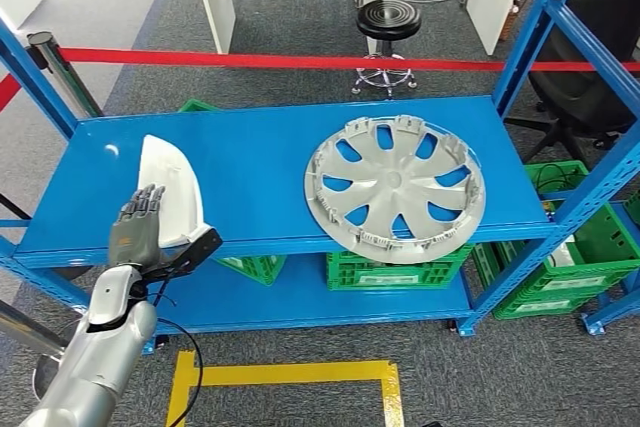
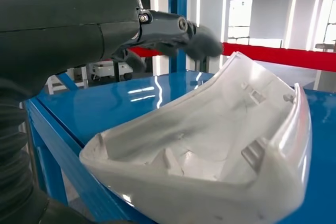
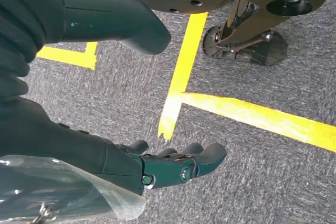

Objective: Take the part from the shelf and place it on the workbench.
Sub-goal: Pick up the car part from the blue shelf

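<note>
The silver left arm rises from the lower left of the head view, its left hand (image 1: pixel 136 227) raised at the front edge of the blue shelf (image 1: pixel 256 162), back of the hand toward the camera and fingers (image 1: pixel 147 202) stretched out side by side over the near end of the white part (image 1: pixel 172 187). The black wrist camera mount juts out sideways at the shelf's front lip. In the left wrist view the fingers (image 2: pixel 186 32) reach flat above the part (image 2: pixel 222 145) with a gap between them and its rim, so the hand is extended and holds nothing.

The white part is a curved shell lying hollow side up at the left front of the shelf's upper level, its near end at the front edge. Bare blue surface lies between it and the grey wheel cover (image 1: pixel 394 187), which sits well apart toward the right and overhangs the front edge slightly. Blue uprights frame both ends of the shelf.

The right hand (image 3: pixel 174 163) hangs over grey carpet crossed by yellow floor tape (image 3: pixel 180 77), fingers loosely spread, holding nothing.

Green crates (image 1: pixel 396 269) stand on the lower level.
</note>
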{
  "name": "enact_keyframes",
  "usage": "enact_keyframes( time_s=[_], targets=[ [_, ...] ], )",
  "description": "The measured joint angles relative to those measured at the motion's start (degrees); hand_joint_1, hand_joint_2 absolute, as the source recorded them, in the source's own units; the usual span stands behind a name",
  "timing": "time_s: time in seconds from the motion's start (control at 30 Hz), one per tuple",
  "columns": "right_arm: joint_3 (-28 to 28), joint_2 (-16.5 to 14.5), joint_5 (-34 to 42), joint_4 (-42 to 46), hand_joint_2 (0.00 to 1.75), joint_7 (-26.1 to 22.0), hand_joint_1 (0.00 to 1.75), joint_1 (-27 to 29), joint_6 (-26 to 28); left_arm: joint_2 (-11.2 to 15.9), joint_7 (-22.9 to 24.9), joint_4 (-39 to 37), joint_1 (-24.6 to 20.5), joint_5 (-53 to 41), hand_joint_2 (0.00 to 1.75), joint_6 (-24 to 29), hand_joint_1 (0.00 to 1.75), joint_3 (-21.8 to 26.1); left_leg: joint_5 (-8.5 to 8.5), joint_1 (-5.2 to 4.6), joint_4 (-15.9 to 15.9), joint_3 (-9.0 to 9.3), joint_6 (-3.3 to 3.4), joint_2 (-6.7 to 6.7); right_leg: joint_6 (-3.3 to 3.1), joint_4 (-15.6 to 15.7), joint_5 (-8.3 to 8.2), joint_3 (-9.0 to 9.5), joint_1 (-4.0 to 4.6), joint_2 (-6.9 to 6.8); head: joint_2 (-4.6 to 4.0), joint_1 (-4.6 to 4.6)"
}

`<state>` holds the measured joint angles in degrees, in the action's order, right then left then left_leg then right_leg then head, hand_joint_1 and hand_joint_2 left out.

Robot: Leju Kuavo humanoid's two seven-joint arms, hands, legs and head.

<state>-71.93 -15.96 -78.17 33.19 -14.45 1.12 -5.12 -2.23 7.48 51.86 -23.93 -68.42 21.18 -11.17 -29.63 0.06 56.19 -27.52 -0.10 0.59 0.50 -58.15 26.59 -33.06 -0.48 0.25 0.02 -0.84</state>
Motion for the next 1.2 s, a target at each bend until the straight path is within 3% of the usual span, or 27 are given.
enact_keyframes(
  time_s=[0.63,1.2],
  targets=[
    [-0.8,-0.2,-0.8,0.6,1.75,-0.3,0.00,-0.1,-0.4,-0.3,0.4,-1.5,-0.7,-1.2,1.75,-1.3,1.75,-0.1,0.25,-0.06,0.0,-0.09,-0.03,0.23,0.01,0.0,-0.16,-0.02,-0.04,-0.23,0.00,-0.01],
    [-0.9,-0.2,-1.4,0.6,1.75,-1.2,0.00,-0.3,0.5,-2.4,-0.7,-2.1,-1.4,2.5,1.75,-2.3,1.75,-0.5,0.33,-0.11,0.1,-0.26,0.07,0.41,0.06,0.0,-0.20,-0.07,-0.08,-0.43,0.00,0.00]
  ],
)
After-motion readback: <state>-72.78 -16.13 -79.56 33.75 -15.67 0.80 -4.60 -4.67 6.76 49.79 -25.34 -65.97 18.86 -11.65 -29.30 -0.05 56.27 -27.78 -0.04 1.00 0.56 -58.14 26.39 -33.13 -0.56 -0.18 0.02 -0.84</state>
